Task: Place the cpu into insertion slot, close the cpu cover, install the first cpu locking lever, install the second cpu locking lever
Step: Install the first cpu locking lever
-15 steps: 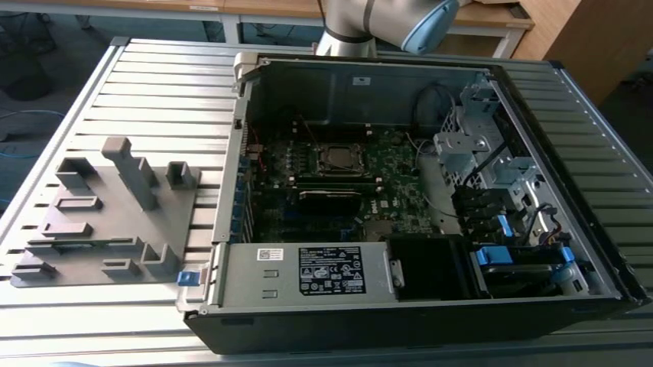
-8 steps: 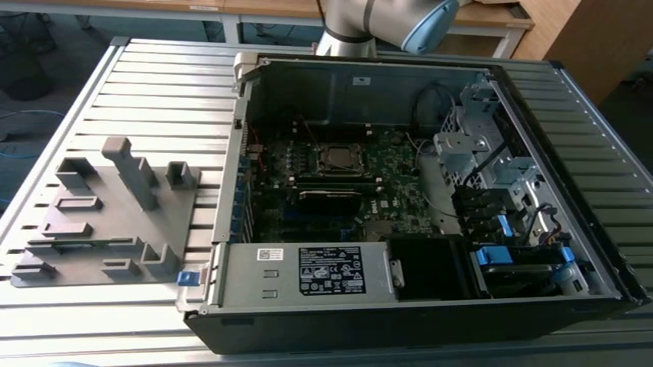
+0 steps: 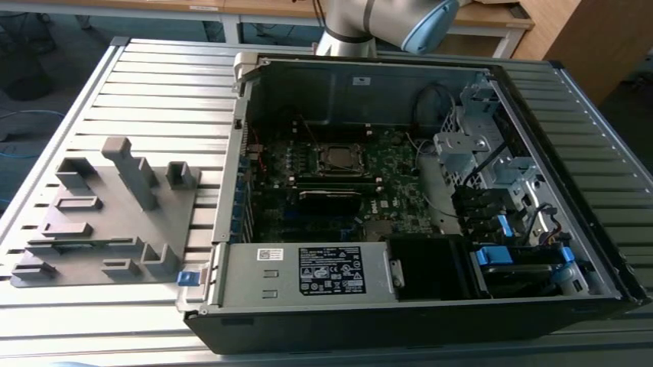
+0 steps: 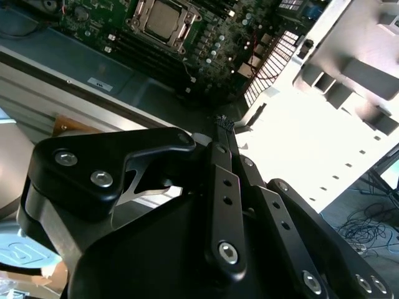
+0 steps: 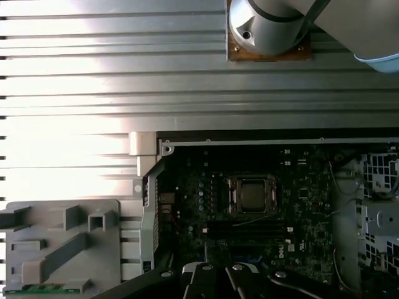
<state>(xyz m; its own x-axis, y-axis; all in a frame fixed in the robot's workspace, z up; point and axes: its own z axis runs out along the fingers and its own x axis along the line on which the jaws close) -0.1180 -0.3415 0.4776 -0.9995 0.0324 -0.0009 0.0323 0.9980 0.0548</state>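
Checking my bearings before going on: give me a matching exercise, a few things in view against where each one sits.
Things:
1 cpu
2 grey fixture tray
3 labelled power supply
4 arm base

Places:
A on the slatted table, at the exterior view's left of the case
B in the insertion slot
C on the table beyond the case
D inside the case, along its near wall in the exterior view

Pairs: 1-B, 2-A, 3-D, 4-C

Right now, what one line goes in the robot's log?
small square silver-grey cpu: seated on green circuit board | thin silver square-frame cpu cover: down around it | black gripper: shut, apart from cpu
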